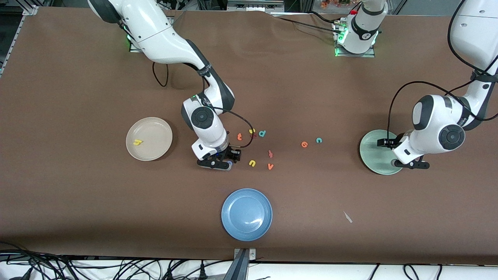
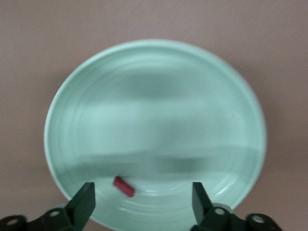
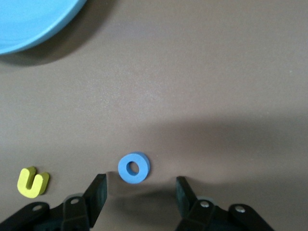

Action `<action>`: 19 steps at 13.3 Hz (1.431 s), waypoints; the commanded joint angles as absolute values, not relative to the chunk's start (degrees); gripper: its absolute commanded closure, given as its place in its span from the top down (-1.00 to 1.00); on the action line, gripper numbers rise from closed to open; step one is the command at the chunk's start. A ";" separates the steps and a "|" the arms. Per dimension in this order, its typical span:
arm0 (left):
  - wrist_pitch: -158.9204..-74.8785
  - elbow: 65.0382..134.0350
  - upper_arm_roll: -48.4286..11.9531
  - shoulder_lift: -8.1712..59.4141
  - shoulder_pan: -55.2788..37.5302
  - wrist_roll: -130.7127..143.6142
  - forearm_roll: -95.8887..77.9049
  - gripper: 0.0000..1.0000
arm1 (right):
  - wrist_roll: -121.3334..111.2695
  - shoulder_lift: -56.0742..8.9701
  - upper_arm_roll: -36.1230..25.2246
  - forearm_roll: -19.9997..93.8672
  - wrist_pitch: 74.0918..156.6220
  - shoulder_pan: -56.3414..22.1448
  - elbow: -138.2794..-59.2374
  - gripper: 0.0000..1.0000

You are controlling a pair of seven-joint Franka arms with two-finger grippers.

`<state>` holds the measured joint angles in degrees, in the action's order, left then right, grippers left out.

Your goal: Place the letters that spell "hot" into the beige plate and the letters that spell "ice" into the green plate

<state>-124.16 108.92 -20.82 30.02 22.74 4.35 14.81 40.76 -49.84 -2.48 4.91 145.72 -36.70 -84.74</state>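
The left gripper hangs over the green plate with its fingers spread wide and nothing between them. In the left wrist view the dark red i lies flat in the plate, near its rim and clear of both fingers. The plate sits at the left arm's end of the table.

The right gripper is low over the brown table, its fingers apart, and the blue o lies flat on the table just ahead of the gap between them (not pinched, not touched). The yellow u lies close beside it.

The beige plate sits toward the right arm's end of the table, with the yellow h lying in it. The orange t is on the table, farther from the front camera than the u. The orange e and teal c lie side by side on the table, between the middle cluster and the green plate, the c closer to the plate. The blue plate is nearest the front camera.
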 commanded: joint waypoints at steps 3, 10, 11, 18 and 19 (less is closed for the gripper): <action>-123.40 105.38 -30.40 30.06 20.93 23.25 13.80 0.99 | 39.55 -52.91 -4.13 4.31 148.18 -37.62 -82.44 0.31; -123.84 103.45 -30.32 35.24 11.96 50.41 12.74 0.98 | 38.58 -53.70 -5.10 4.22 148.89 -38.76 -82.09 0.09; -123.92 103.45 -30.32 35.42 11.43 53.32 13.35 0.98 | 38.58 -53.61 -5.18 4.13 148.89 -38.85 -82.09 0.08; -127.27 104.77 -30.23 38.32 7.91 52.04 14.58 0.71 | 37.18 -51.95 -5.19 3.96 148.54 -38.41 -83.66 -0.13; -126.92 104.85 -30.23 38.32 7.48 50.38 15.81 0.71 | 36.92 -51.51 -5.19 3.96 148.45 -38.32 -84.28 -0.21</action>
<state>-126.65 105.25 -30.69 37.63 8.11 53.19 14.08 37.64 -51.38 -4.52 4.79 148.45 -38.29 -83.87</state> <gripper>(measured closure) 0.132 0.559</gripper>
